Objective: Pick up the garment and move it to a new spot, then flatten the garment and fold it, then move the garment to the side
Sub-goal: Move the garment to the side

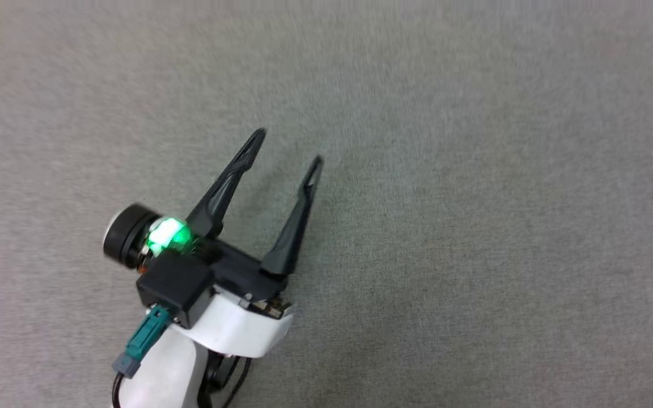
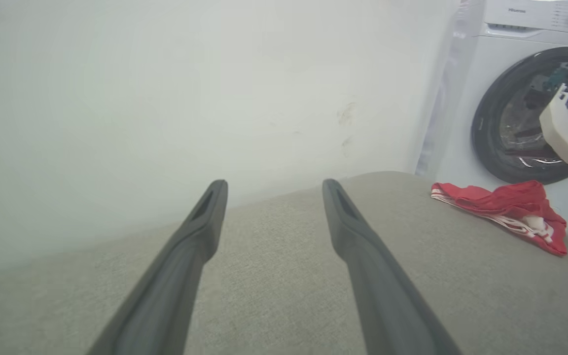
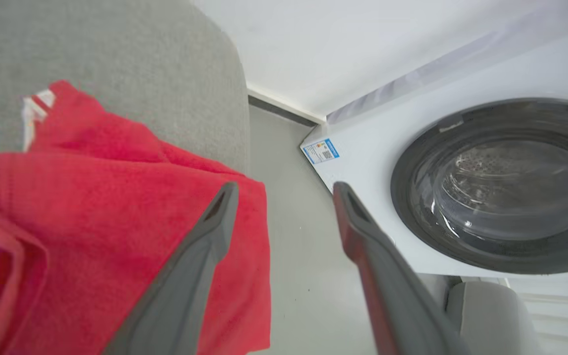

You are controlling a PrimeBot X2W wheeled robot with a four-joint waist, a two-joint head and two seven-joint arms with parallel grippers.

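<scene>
The right gripper (image 3: 285,187), two long dark fingers, stands spread wide with nothing between them; bare floor shows through the gap. One finger hovers above the garment (image 3: 116,207), a red jersey-style shirt with a glimpse of red-and-white striped trim, lying crumpled in loose folds. Whether that finger touches the cloth cannot be told.

The garment sits at the very edge of a grey, coarse-woven upholstered surface (image 3: 116,59). One red flap appears to reach past the rounded rim, above the pale grey floor (image 3: 294,276). Just beyond stands a white front-loading washing machine (image 3: 372,148) with a dark round glass door.

The left gripper (image 1: 287,147) is also wide open and empty. It hovers over a bare stretch of the same surface, well apart from the garment, facing a plain white wall (image 2: 165,98).

Likely risks:
- The shirt lies so near the rim that a nudge or a weak pinch could tip it onto the floor.
- It is bunched, so closing fingers may catch several layers, or only the trim, and flattening would then be harder.
- The washing machine is close to the right arm, so a wide swing could strike it.
- The left gripper is too far away to steady the cloth.
</scene>
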